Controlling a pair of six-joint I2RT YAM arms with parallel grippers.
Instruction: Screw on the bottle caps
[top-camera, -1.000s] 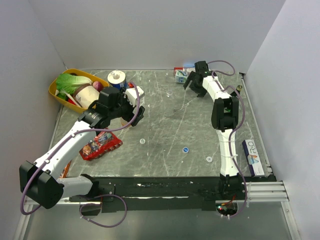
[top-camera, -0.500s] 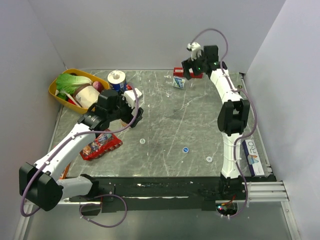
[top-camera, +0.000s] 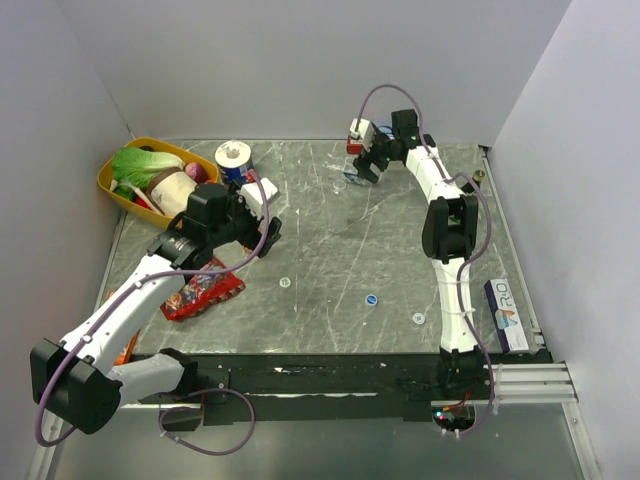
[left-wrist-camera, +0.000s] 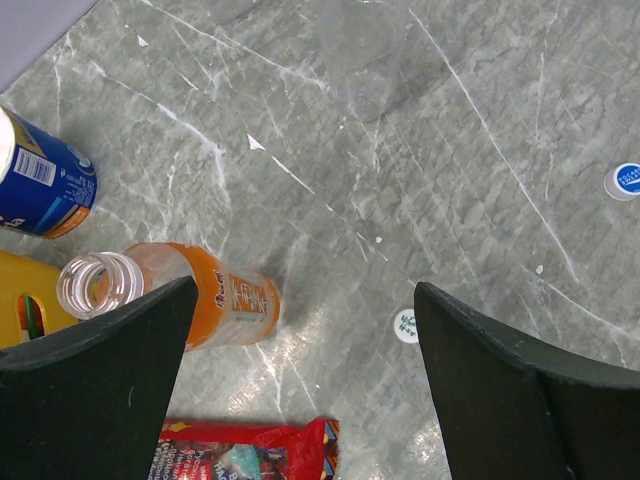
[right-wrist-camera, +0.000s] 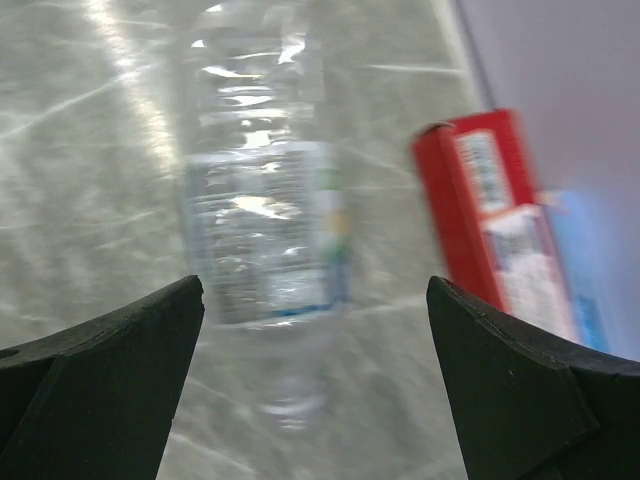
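Note:
The orange drink bottle lies uncapped on the table, its open neck by the left finger of my left gripper, which hovers open above it. In the top view that gripper hides the bottle. A white cap lies between the jaws' line of sight; a blue cap and another white cap lie farther right. My right gripper is open above the blurred clear water bottle, not touching it.
A yellow basket of vegetables and a blue can stand back left. A red snack packet lies under the left arm. A red box sits beside the water bottle. A carton lies at the right edge.
The right gripper rose, then came down and left over the water bottle. The left gripper drifted slightly left and nearer. Both stay open.

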